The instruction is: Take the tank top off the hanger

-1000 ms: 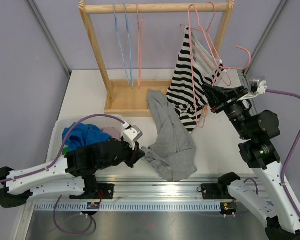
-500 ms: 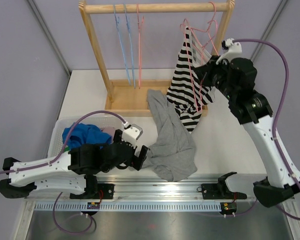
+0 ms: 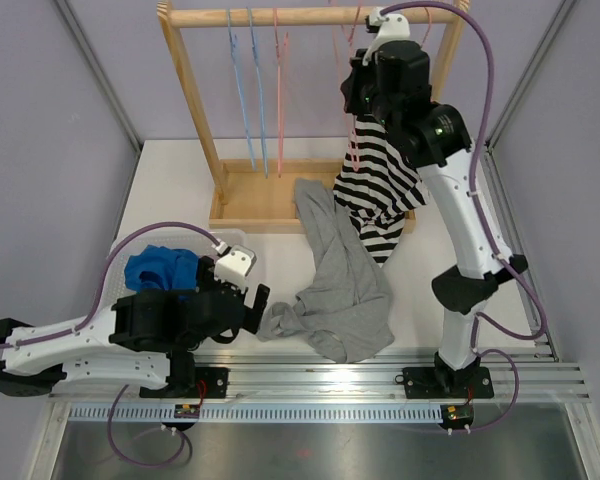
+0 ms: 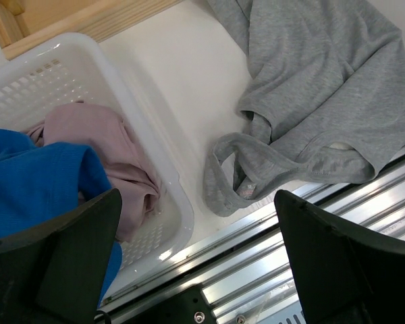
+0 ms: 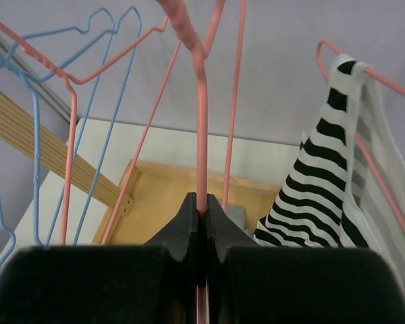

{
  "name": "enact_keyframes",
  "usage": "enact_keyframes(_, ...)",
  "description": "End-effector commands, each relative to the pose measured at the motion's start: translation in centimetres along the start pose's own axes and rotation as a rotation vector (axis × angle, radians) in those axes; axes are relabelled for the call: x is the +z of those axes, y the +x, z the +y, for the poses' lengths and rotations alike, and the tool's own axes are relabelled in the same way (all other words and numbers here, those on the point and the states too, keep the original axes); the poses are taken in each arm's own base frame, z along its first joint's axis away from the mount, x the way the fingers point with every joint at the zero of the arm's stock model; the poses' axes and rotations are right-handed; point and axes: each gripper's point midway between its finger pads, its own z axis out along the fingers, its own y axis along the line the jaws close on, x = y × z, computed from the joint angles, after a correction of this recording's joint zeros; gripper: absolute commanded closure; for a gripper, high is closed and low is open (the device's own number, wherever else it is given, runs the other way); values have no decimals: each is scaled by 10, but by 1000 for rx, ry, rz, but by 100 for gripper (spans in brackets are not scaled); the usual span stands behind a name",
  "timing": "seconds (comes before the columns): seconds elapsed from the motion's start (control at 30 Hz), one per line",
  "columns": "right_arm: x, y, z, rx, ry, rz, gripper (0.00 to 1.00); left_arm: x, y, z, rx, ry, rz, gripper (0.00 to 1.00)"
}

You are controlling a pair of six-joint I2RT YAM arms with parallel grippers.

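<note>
The grey tank top (image 3: 345,280) (image 4: 317,88) lies crumpled on the table, off any hanger. My left gripper (image 3: 258,305) (image 4: 197,202) hangs open just left of its strap, holding nothing. My right gripper (image 3: 353,95) (image 5: 202,202) is raised high by the rack's rod, shut on the wire of a bare pink hanger (image 5: 201,135). A black-and-white striped top (image 3: 375,195) (image 5: 324,189) hangs on another pink hanger right beside it.
A wooden rack (image 3: 310,15) stands at the back, with blue hangers (image 3: 250,90) and a pink one (image 3: 278,90) on its rod. A white basket (image 3: 115,265) (image 4: 142,88) at the left holds blue (image 4: 34,182) and pink (image 4: 101,142) cloth. A metal rail (image 3: 330,375) runs along the near edge.
My left gripper opened, let go of the grey tank top and drew back to the left. My right arm swung back and left, carrying the pink hanger to the rack's rod.
</note>
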Motion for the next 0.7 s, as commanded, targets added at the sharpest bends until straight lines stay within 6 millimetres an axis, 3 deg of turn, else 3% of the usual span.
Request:
enact_keyframes(0.0, 16, 17, 10, -66, 55, 30, 100, -6, -12, 10, -62, -20, -73, 1)
enact_keyframes(0.13, 49, 36, 38, -73, 28, 18, 100, -7, -9, 6, -72, 24, -77, 1)
enact_keyframes(0.2, 52, 33, 50, -68, 9, -6, 100, -7, -9, 6, -68, 22, -75, 1)
enact_keyframes(0.37, 69, 55, 64, -80, -4, 19, 100, -1, -4, 3, -34, -5, -45, 1)
enact_keyframes(0.5, 73, 52, 66, -85, -7, -1, 100, 3, -3, 0, -13, -24, -29, 1)
enact_keyframes(0.67, 65, 28, 67, -86, -13, -72, 100, 7, -1, -5, -13, -19, -17, 1)
